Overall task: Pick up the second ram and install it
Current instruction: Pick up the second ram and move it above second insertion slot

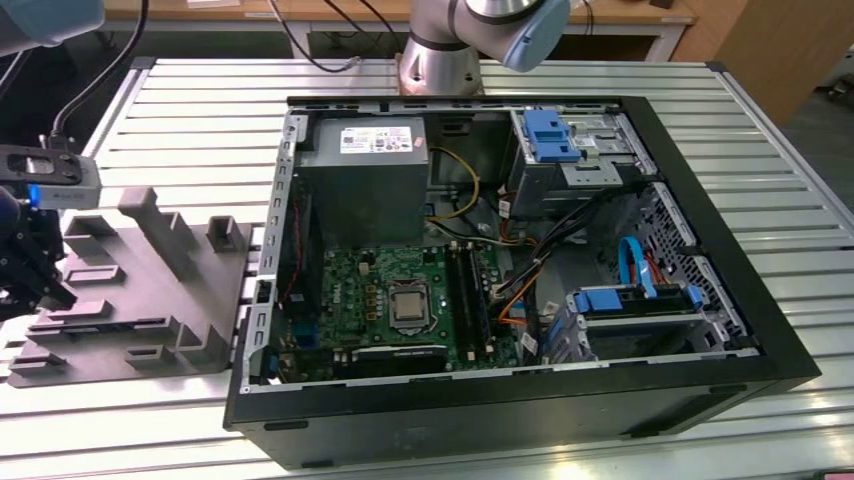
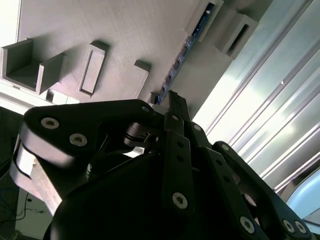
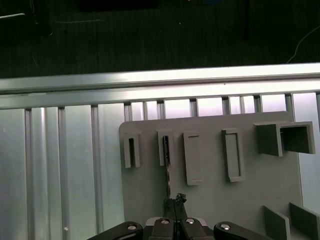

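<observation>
One second ram (image 3: 167,170) stands slotted in one grey holder (image 3: 210,200)

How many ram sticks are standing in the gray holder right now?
1: the second ram stands on edge in one gray holder slot, right at the gripper. The other slots look vacant, though the gripper may hide part.
</observation>
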`<state>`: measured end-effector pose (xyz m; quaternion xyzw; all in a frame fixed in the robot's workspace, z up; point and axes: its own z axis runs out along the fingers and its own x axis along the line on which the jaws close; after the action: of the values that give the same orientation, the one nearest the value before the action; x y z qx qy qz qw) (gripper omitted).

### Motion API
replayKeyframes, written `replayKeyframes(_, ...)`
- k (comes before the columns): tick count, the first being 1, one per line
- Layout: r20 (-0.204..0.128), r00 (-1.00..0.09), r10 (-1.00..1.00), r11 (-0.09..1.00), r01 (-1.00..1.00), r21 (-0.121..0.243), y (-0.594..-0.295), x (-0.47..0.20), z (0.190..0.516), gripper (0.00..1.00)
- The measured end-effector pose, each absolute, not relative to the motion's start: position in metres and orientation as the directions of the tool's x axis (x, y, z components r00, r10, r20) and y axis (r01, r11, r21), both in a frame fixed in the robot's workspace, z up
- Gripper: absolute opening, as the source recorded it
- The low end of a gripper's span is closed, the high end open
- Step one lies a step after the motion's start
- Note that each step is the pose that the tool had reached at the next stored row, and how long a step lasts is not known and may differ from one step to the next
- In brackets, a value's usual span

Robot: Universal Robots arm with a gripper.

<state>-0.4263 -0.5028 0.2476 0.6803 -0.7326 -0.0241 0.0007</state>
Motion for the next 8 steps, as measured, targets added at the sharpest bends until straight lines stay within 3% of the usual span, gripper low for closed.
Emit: replayKeyframes(8,-0.032,-0.075,-0.997,0.073,-0.997,0.036,-0.5028,-0.4215,0.2393,0.1)
